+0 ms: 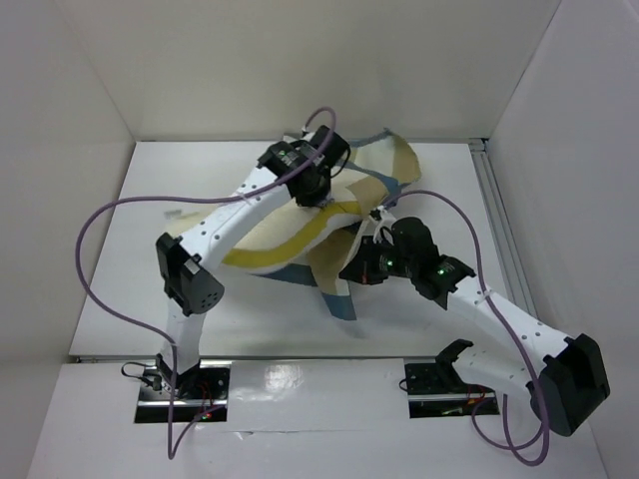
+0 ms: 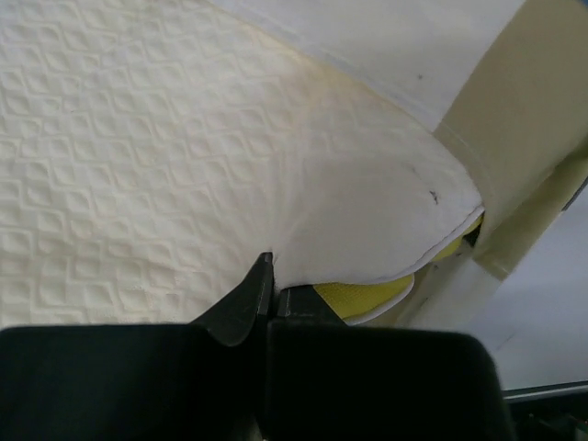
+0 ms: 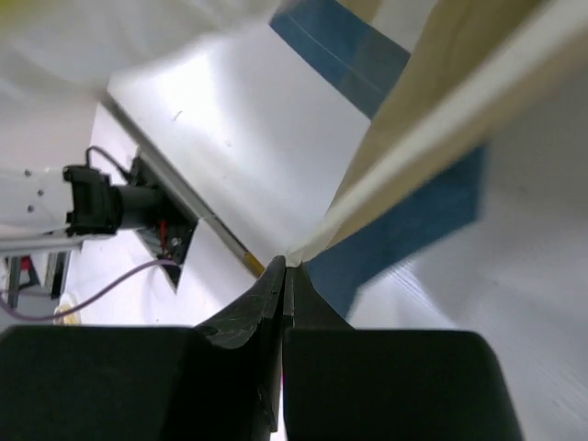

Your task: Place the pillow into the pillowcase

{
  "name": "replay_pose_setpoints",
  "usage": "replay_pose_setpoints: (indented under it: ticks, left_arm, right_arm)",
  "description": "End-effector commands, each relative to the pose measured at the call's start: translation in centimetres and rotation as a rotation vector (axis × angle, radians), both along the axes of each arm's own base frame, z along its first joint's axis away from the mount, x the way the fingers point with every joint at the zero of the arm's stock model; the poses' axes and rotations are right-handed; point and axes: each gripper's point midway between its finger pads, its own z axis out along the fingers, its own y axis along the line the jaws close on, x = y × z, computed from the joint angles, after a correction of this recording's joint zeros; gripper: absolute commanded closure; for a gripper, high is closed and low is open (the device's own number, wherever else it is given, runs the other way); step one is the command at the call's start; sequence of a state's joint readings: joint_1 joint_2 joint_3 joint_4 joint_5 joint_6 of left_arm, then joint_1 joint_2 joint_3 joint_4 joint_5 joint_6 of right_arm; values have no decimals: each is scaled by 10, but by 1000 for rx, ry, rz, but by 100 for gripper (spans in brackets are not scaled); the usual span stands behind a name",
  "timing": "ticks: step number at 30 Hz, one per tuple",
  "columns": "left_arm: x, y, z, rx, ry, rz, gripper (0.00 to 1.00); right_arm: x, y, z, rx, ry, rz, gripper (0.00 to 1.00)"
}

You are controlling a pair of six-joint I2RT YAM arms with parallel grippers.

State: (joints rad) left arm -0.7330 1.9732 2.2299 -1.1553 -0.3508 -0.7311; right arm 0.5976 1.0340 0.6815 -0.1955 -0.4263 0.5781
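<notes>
**Holding: one white table with bedding and two arms**

Item 1, the table. We record a white top walled in by pale panels, with a metal rail along its right edge.

Item 2, the pillowcase. This is checked cloth in tan, cream and blue, heaped at the middle of the table. One tan part is lifted towards the far side. A blue corner hangs down near the front, just left of the right arm's wrist.

Item 3, the pillow. It is cream with an embossed surface and lies in the same heap, touching the pillowcase. The left wrist view shows a yellow edge under a smooth white flap, with a tan band of the case just beside it. We cannot tell how much of it sits inside the case.

Item 4, the left gripper. It is reached out over the heap from the near left. Its fingers are pressed together on a fold of the pillow's cream cloth, right at the flap's edge.

Item 5, the right gripper. It sits at the near right side of the heap. Its fingers are closed tight on the edge of the pillowcase, where a tan strip meets a blue check.

Item 6, the purple cable. We see one looping beside each arm.
</notes>
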Motion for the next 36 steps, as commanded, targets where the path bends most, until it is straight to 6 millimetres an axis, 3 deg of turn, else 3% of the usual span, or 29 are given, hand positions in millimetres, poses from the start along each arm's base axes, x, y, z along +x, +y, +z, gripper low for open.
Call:
replay_pose_setpoints:
  ticks: [1,3,6,8,9,10,11,13,15,16,17,19,21,22,24,25,27,28,30,33,35,36]
  left_arm:
    - [16,-45,16,-111,-109,-45,100]
    - [5,-56,-16,-63,-53,-57,100]
    - [-14,-58,-40,-22,-9,-46,100]
    - [-17,-55,-37,-41,-17,-35,100]
    - [-25,-56,-48,-37,8,-42,100]
    - [-27,-55,-53,-25,19,-42,100]
    - [-29,-58,-54,-38,33,-54,100]
    - [-30,-53,-53,-20,48,-91,96]
    - [-26,-47,-43,-8,34,-105,74]
    - [-21,-37,-34,12,11,-106,40]
    - [-23,-29,-22,22,-14,-106,23]
    - [-8,4,-12,61,-51,-45,2]
    - [2,28,1,29,-70,-2,2]
    - [16,58,-9,37,-42,58,4]
    - [22,81,-15,20,-15,82,7]
    - [33,108,-25,27,-17,138,7]
    - [41,131,-45,21,20,169,7]
    - [44,152,-61,-2,67,210,7]
    - [43,172,-95,-10,147,248,7]
    - [37,177,-123,-46,201,258,7]
    - [16,167,-148,-97,277,227,10]
    - [14,163,-146,-126,260,212,12]
  right_arm:
    - [7,-23,-7,-92,53,-92,100]
    - [6,-31,-24,-142,101,-129,100]
    - [0,-45,-48,-193,169,-213,100]
    - [-4,-59,-62,-237,217,-275,100]
    - [-3,-64,-65,-255,226,-303,89]
    - [-5,-68,-69,-278,238,-314,72]
    - [-3,-72,-65,-282,236,-348,53]
    - [13,-87,-45,-300,175,-468,25]
    - [15,-108,-35,-356,166,-576,24]
    - [26,-120,-15,-355,105,-666,24]
    - [28,-125,-7,-359,83,-694,23]
    - [41,-132,18,-348,13,-738,21]
    - [56,-126,29,-349,-27,-731,19]
    - [70,-122,35,-380,-38,-731,19]
    - [89,-114,45,-400,-67,-719,19]
    - [105,-105,50,-419,-72,-706,18]
    - [120,-96,55,-421,-78,-672,18]
    - [126,-93,55,-417,-67,-667,18]
    - [139,-65,54,-363,-44,-541,18]
    - [136,-53,37,-375,-4,-460,14]
    - [128,-57,4,-426,66,-452,14]
    - [128,-62,-6,-432,75,-461,14]
